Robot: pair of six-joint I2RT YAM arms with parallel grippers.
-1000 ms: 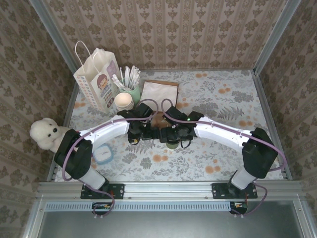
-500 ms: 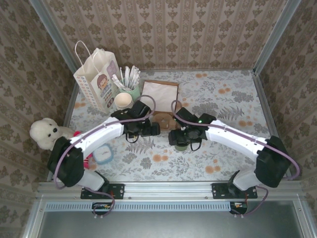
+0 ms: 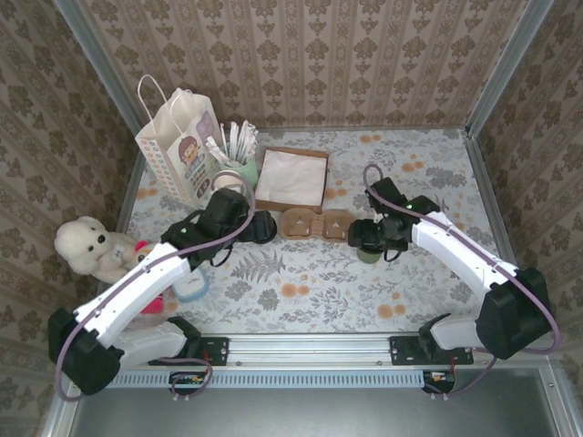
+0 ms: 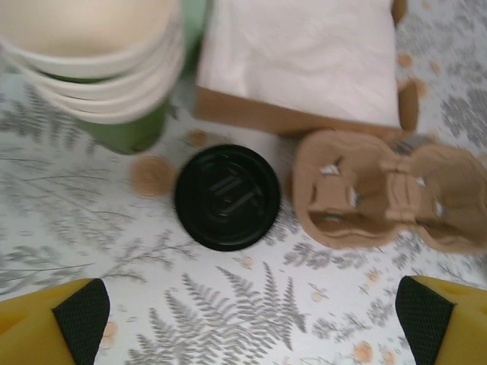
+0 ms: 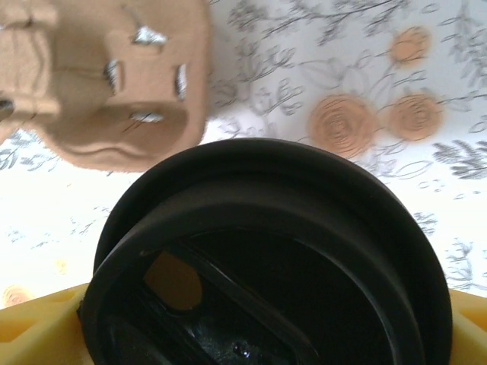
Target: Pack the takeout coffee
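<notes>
The right gripper [image 3: 367, 242] is clamped on the takeout coffee [image 5: 266, 258], its yellow fingers [image 5: 30, 323] pressed to either side of the black-lidded cup, just beside the right end of the cardboard carrier [image 3: 314, 223] on the floral table [image 3: 410, 291]. The left gripper [image 4: 251, 315] hangs with jaws spread wide above a loose black lid [image 4: 227, 198], near a stack of cream cups [image 4: 91, 61] and a tray of white napkins [image 4: 304, 61].

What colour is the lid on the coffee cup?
Black. The lid on the coffee cup shows best in the right wrist view.
</notes>
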